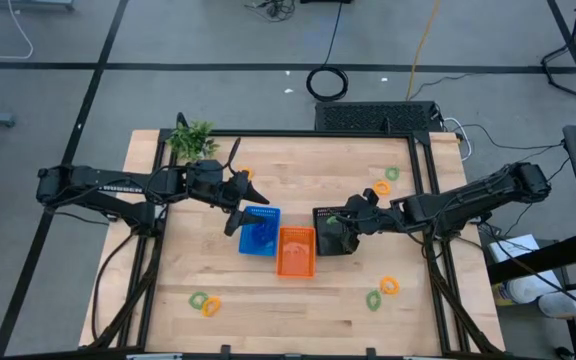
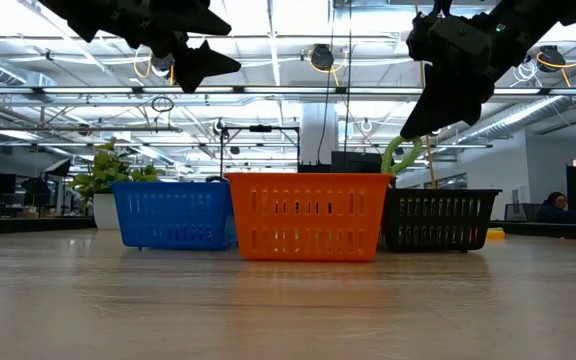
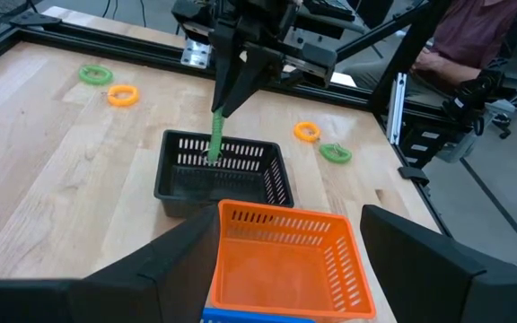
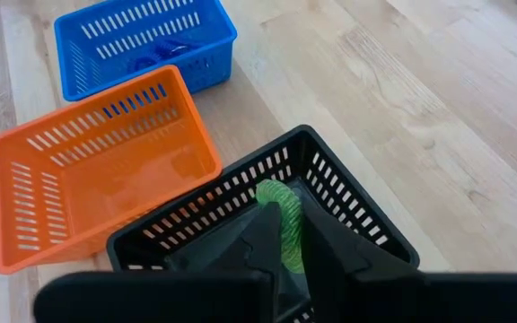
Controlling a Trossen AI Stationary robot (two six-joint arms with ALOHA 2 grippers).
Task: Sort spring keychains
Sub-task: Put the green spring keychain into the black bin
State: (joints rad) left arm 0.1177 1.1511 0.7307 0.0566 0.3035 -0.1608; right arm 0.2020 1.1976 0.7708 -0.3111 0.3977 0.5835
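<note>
We see the right gripper [image 1: 340,220] poised above the black basket [image 1: 334,232], its fingers pinching a green spring keychain [image 4: 281,222] that hangs stretched from the fingertips down into that basket. The orange basket [image 1: 295,251] sits beside it, then the blue basket [image 1: 259,230], which holds blue keychains [image 4: 155,54]. The left gripper [image 1: 236,205] hovers over the blue basket's edge with fingers spread, holding nothing. Other orange and green keychains [image 1: 205,302] lie scattered across the wooden table [image 1: 248,310].
</note>
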